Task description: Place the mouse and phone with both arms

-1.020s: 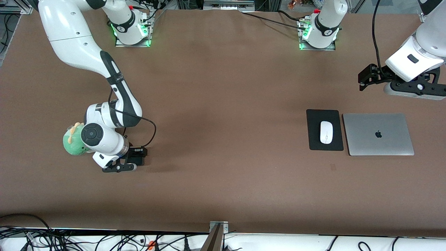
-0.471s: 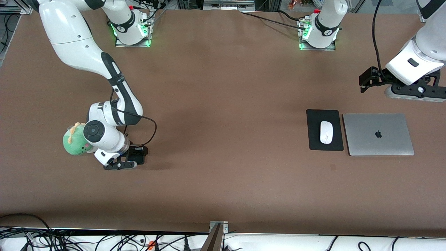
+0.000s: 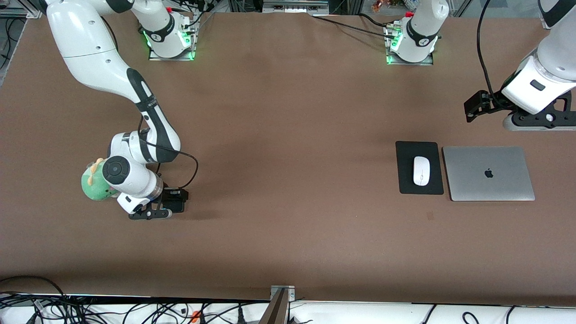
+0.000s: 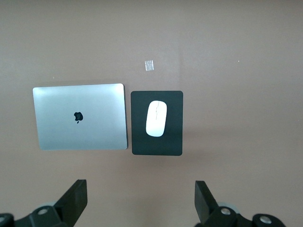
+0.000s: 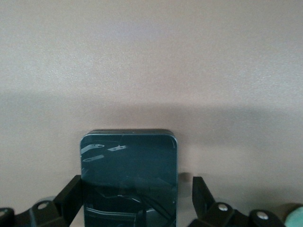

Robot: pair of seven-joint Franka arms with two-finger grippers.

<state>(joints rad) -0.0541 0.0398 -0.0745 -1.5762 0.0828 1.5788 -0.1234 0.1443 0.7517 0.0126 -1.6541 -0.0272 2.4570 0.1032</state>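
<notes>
The white mouse (image 3: 421, 170) lies on a black mouse pad (image 3: 407, 153) beside a closed silver laptop (image 3: 488, 173); the mouse also shows in the left wrist view (image 4: 156, 118). My left gripper (image 3: 537, 122) hangs open and empty in the air, above the table by the laptop's edge toward the robots; its gap shows in its wrist view (image 4: 140, 189). My right gripper (image 3: 150, 212) is low at the table, open, its fingers (image 5: 71, 189) on either side of the glossy black phone (image 5: 129, 161). One finger is at the phone's edge, the other stands apart from it. In the front view the hand hides the phone.
A green plush toy (image 3: 92, 182) sits against the right arm's wrist, toward the right arm's end of the table. A small tape mark (image 3: 430, 216) lies nearer the front camera than the mouse pad. The brown table (image 3: 292, 135) has cables along its edges.
The right hand has shifted slightly toward the plush toy, staying low. The left gripper has barely moved.
</notes>
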